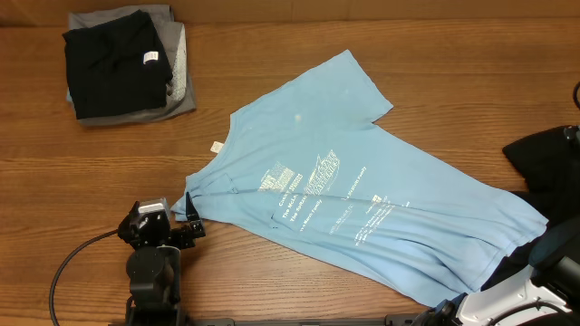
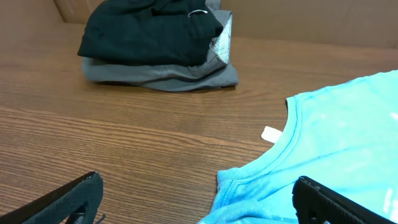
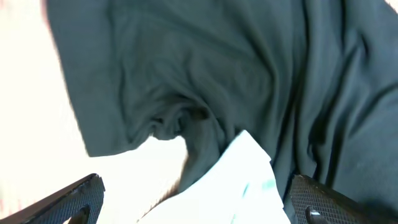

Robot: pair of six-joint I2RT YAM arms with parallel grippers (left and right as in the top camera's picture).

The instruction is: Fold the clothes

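A light-blue T-shirt (image 1: 362, 195) with white printed logos lies spread diagonally across the wooden table, print side up. My left gripper (image 1: 188, 220) sits at its lower-left edge by the collar. In the left wrist view it (image 2: 199, 202) is open, with the collar corner (image 2: 249, 186) lying between the fingers, untouched. My right gripper (image 3: 193, 202) is open at the shirt's lower-right hem. Between its fingers is a washed-out pale corner of the shirt (image 3: 242, 180), with dark fabric (image 3: 249, 74) bunched behind. A folded black garment (image 1: 113, 59) rests on a grey one (image 1: 181, 91) at the back left.
A loose black garment (image 1: 544, 167) lies at the table's right edge, next to the shirt's hem. The left arm's cable (image 1: 77, 263) loops over the front-left of the table. The right arm's white link (image 1: 507, 303) is at the front right.
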